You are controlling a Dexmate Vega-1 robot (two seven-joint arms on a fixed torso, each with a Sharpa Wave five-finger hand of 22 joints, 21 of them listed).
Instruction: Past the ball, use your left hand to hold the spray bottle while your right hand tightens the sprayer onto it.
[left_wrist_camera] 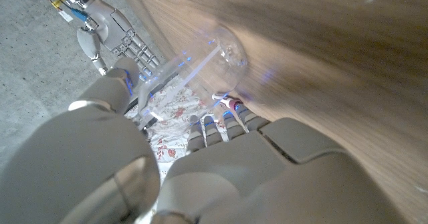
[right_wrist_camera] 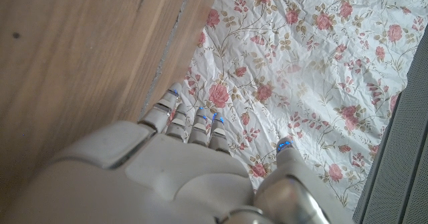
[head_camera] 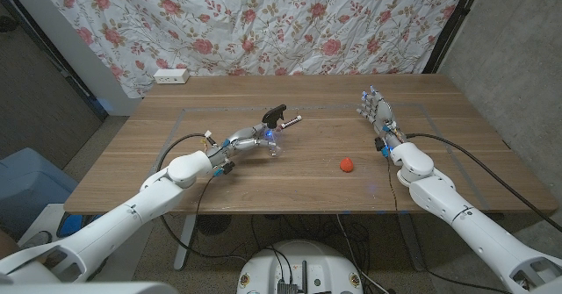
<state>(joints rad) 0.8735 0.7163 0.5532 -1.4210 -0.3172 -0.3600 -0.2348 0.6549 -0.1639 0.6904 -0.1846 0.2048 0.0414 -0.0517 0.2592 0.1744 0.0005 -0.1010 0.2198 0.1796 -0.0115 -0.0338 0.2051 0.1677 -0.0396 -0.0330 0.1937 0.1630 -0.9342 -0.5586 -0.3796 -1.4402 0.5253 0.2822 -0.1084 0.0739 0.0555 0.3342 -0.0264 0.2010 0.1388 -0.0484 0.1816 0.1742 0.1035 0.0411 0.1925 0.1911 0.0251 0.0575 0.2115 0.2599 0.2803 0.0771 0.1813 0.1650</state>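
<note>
**Left hand open by the bottle, right hand waiting apart**

On the wooden table (head_camera: 176, 167), the left hand (head_camera: 248, 142) has its fingers open beside the clear spray bottle (head_camera: 271, 141), which seems to lean toward the table's far side, though the transparent body is hard to read. The black sprayer (head_camera: 277, 115) sits at its top. Nearer and to the right lies the red ball (head_camera: 348, 164). Further right, the right hand (head_camera: 378, 112) stands with fingers spread, holding nothing, well apart from the bottle.
</note>
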